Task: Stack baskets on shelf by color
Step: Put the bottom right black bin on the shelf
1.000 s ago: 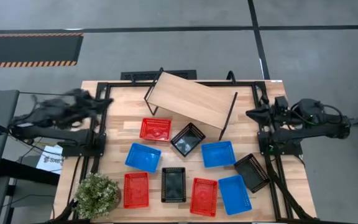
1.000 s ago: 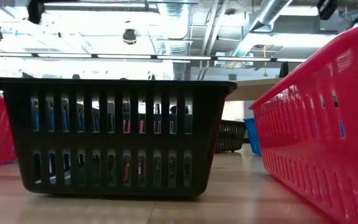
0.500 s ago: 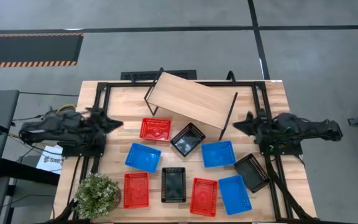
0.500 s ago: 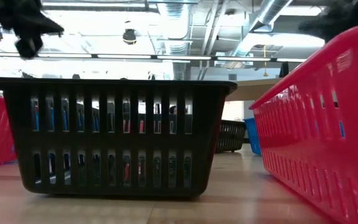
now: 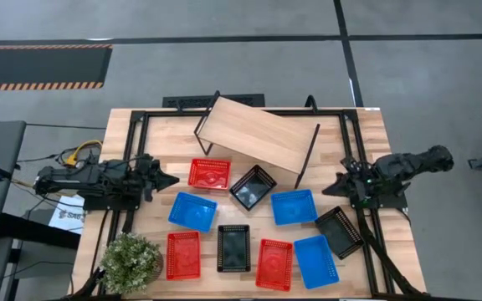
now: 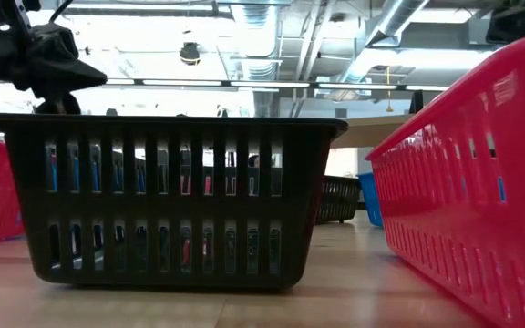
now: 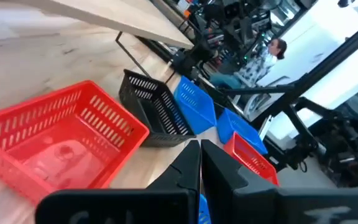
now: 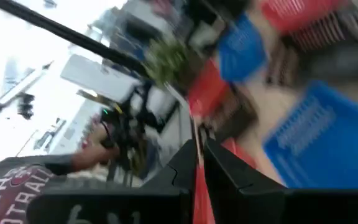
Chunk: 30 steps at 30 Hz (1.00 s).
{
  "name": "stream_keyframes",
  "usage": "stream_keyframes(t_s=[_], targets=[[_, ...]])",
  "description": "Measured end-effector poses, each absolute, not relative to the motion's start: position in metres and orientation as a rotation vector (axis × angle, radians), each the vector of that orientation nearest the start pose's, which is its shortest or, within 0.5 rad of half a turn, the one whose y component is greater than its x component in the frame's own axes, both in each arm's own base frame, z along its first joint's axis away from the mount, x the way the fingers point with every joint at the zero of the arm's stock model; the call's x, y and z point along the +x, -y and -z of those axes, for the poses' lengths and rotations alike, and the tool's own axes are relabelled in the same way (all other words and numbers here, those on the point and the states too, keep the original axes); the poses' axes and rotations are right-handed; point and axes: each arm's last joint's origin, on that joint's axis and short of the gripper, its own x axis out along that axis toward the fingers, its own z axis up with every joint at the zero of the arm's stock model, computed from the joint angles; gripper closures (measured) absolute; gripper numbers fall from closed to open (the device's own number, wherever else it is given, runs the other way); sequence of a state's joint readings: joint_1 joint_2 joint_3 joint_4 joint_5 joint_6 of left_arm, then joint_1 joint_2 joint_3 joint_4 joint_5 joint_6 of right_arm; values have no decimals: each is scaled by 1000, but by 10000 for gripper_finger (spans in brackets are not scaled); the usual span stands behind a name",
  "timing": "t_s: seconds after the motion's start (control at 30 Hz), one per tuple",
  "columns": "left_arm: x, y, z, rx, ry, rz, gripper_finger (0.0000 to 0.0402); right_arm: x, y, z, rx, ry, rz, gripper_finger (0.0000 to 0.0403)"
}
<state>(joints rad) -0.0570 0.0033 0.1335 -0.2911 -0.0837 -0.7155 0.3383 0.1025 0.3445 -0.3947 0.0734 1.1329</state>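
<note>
The shelf [image 5: 258,134], a light wooden board on black rod legs, stands askew at the table's far middle. Nine baskets lie singly on the tabletop in front of it: red [image 5: 209,174], [image 5: 183,255], [image 5: 274,264]; blue [image 5: 192,211], [image 5: 294,206], [image 5: 316,262]; black [image 5: 253,186], [image 5: 233,248], [image 5: 340,232]. My left gripper [image 5: 172,179] hovers shut at the left, pointing level at the far red basket [image 7: 61,146]. My right gripper [image 5: 328,187] hovers slightly open at the right, beside the right-hand blue basket. Neither holds anything.
A potted green plant [image 5: 130,261] stands at the table's near left corner. A black metal frame [image 5: 132,159] runs along the table's left, right and far sides. In the low view the near black basket [image 6: 171,196] and a red basket [image 6: 481,210] fill the foreground.
Both arms have come down from above. My left gripper has sunk and moved toward the near edge, ending beside the far red basket. My right gripper has sunk, rolled about its own axis, and swung toward the near edge. No basket has moved.
</note>
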Motion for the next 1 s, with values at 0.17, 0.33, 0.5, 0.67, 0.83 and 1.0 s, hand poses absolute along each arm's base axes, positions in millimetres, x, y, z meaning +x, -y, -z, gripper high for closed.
stream_keyframes(t_s=[0.17, 0.33, 0.5, 0.67, 0.83, 1.0], targets=[[85, 2, -171, -695, -229, -115, 401, 63, -27, -237, 1166, -605, -1, 347], [84, 2, -167, -694, -274, -128, 401, 65, -35, -238, 1107, -862, 121, 347], [84, 2, -167, -679, -257, -152, 402, 79, -52, -228, 998, -1087, 129, 347], [85, 1, -167, -685, -231, -172, 402, 92, -71, -217, 809, -1263, 13, 346], [85, 1, -166, -716, -226, -183, 402, 110, -84, -218, 717, -1247, -65, 320], [86, 1, -166, -714, -231, -173, 397, 123, -89, -229, 589, -1237, -100, 242]])
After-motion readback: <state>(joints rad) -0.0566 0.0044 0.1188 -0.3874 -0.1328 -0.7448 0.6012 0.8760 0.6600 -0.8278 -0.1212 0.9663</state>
